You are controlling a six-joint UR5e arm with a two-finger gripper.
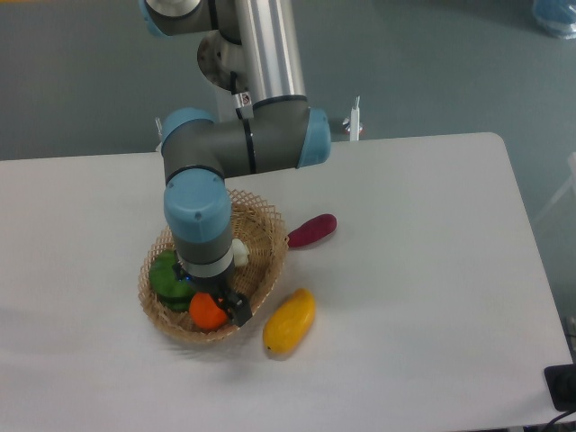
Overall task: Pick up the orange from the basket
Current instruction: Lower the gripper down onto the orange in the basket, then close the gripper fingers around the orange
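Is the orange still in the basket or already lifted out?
In. The orange sits low inside the basket rim, with the end effector down over it; it is not gripped.
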